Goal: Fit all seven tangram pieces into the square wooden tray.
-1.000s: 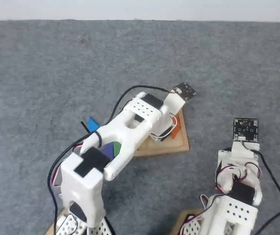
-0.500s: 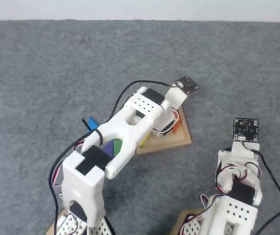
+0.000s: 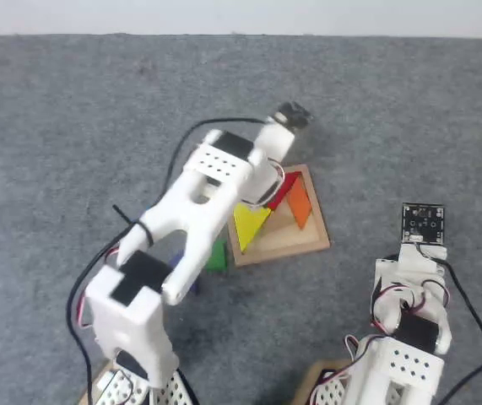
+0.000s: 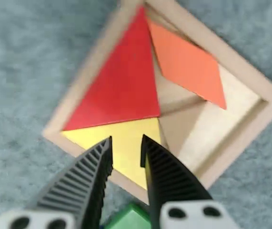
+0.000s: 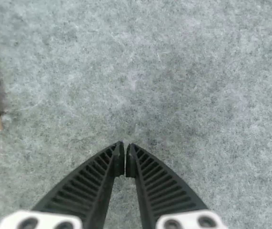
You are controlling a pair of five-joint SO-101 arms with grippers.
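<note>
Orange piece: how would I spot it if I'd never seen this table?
Find the square wooden tray on the grey carpet. Inside, the orange piece lies beside the big red triangle. Unlike its neighbours, it is a slanted four-sided shape, not a triangle.

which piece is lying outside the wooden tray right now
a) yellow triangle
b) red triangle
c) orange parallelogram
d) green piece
D: the green piece lies just off the tray, beside its rim, while the red triangle, the yellow triangle and the orange parallelogram all sit inside it.
</note>
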